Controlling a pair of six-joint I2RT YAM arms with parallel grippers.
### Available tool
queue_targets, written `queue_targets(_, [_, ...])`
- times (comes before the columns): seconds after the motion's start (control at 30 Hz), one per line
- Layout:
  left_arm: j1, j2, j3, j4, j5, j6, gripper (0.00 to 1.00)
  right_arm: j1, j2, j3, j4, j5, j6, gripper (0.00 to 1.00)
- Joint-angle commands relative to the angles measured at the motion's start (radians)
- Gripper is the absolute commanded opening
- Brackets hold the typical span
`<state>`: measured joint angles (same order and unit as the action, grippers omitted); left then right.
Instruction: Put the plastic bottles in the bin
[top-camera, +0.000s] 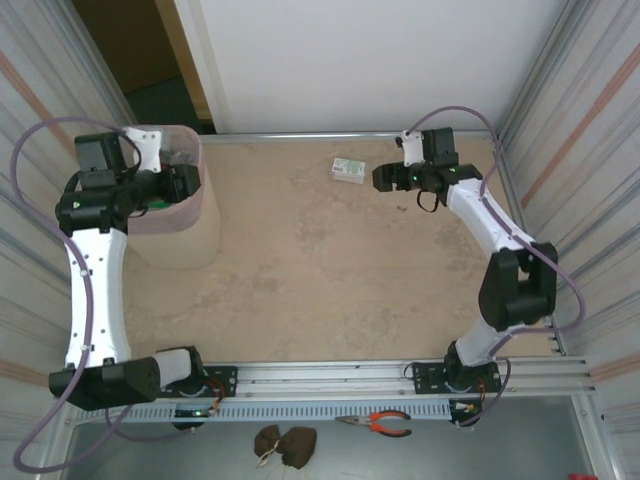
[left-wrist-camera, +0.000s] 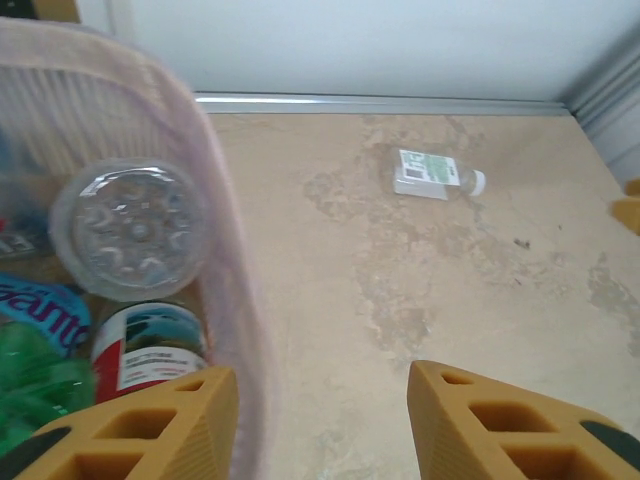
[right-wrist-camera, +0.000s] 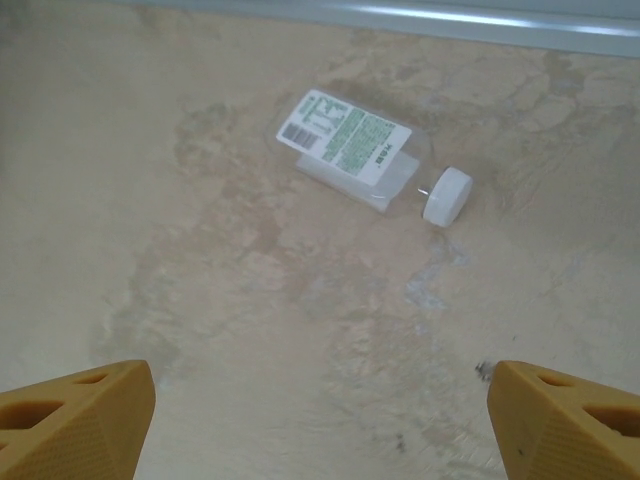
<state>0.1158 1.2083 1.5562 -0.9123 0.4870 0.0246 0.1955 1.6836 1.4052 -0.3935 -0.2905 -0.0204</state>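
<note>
Nearest, seeing orange-handled pliers (top-camera: 385, 423) lying on the grey ledge below the arm bases. Further in on the left, hovering with the left hand (left-wrist-camera: 320, 385) above the rim of the bin (top-camera: 188, 240), holding the orange fingers apart and gripping nothing. Finding the bin standing upright at the far left of the worktop (top-camera: 320, 270) and containing several plastic bottles: a clear one (left-wrist-camera: 130, 230) showing its ribbed bottom end, a red-labelled one (left-wrist-camera: 150, 345) just below it, a green one (left-wrist-camera: 35, 390) and a blue-labelled one (left-wrist-camera: 40, 310) beside those. Across on the right, hanging with the right hand (right-wrist-camera: 320, 385) above bare worktop, spreading the fingers wide and gripping nothing. Beyond it, finding one flat clear bottle (right-wrist-camera: 345, 150) with a green-and-white label and a white cap lying on its side near the far rail, well apart from the bin.
</note>
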Motion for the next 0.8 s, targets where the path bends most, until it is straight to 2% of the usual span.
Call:
queue_targets(0.0, [-0.02,-0.044,-0.027,0.05,0.025,-0.016,0.49,-0.013,0.105,0.083,-0.029,-0.056,-0.294,0.85])
queue_targets(0.13, [-0.033,-0.051,-0.046,0.076,0.044,-0.029,0.49,-0.015,0.244,0.178,-0.03,-0.066,-0.49,0.85])
queue_targets(0.27, [-0.04,-0.053,-0.06,0.094,0.045,-0.035,0.49,-0.018,0.377,0.285,-0.02,-0.064,-0.614,0.87])
queue_targets(0.47, [-0.047,-0.064,-0.088,0.145,0.054,-0.052,0.51,-0.022,0.563,0.459,-0.003,-0.129,-0.695,0.91])
queue_targets(0.77, [-0.083,-0.054,-0.093,0.19,0.053,-0.071,0.51,-0.013,0.818,0.769,-0.031,-0.155,-0.785,0.97])
